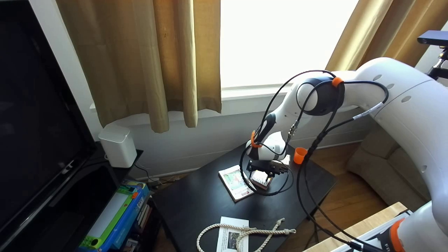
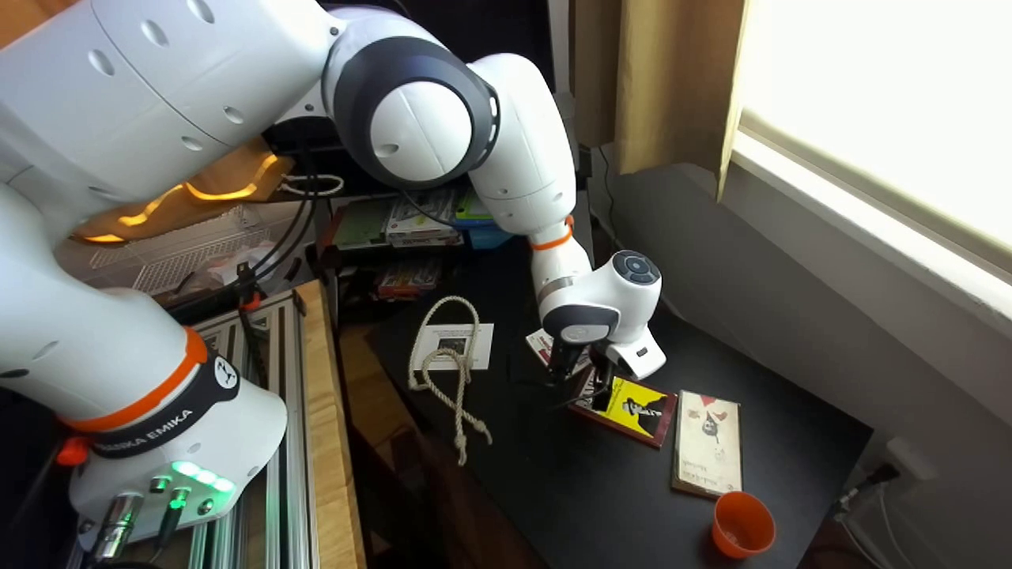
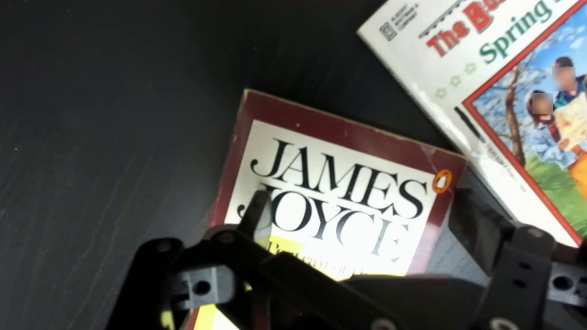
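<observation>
Wrist view | pincer [image 3: 364, 214] agape, empty | seemingly above Joyce book [image 3: 339, 181] | tabletop [image 3: 114, 119] past its left edge

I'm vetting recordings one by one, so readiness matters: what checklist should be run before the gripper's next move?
1. Gripper open: ok.
2. Gripper at the James Joyce paperback: ok.
3. Fingers beyond opposite edges of that paperback: not ok; in the wrist view one overlaps its cover, the other lies past its edge.
4. Contact between fingers and cover: cannot tell.
5. Gap to the "Spring" paperback: cannot tell; a corner appears to meet its edge.
6. Orange cup and rope apart from the gripper: ok.
</observation>
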{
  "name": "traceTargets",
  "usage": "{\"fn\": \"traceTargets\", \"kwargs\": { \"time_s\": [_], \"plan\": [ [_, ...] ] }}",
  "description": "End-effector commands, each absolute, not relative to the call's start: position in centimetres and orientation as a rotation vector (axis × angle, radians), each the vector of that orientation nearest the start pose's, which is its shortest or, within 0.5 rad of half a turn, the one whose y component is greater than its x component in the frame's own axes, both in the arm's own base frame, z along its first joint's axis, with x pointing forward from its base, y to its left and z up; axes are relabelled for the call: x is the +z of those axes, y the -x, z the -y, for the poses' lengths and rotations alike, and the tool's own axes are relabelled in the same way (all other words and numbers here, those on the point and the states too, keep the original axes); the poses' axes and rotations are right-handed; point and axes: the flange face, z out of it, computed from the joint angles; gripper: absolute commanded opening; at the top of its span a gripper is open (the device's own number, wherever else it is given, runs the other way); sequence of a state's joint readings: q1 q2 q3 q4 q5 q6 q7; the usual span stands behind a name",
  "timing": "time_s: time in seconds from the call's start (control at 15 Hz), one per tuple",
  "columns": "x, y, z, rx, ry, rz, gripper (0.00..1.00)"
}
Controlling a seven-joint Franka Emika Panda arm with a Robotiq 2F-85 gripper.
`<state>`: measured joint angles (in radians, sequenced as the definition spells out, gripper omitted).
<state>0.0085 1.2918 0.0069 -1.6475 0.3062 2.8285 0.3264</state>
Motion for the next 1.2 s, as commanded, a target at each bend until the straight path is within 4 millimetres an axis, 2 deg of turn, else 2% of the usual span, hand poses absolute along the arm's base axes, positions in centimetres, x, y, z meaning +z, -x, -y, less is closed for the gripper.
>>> {"fn": "traceTargets", "kwargs": {
  "time_s": [0.0,0.4,0.47,0.53,1.13],
  "plan": [
    [-15.2,-55.8,0.8,0.180,2.899,-0.945,1.00],
    [-16.0,-55.9,0.8,0.189,2.885,-0.990,1.00],
    [-16.2,-55.9,0.8,0.188,2.885,-0.997,0.75],
    [-16.3,-55.9,0.8,0.182,2.886,-1.000,0.74],
    [-15.3,-57.0,-0.4,0.142,2.862,-1.030,0.05]
  ]
}}
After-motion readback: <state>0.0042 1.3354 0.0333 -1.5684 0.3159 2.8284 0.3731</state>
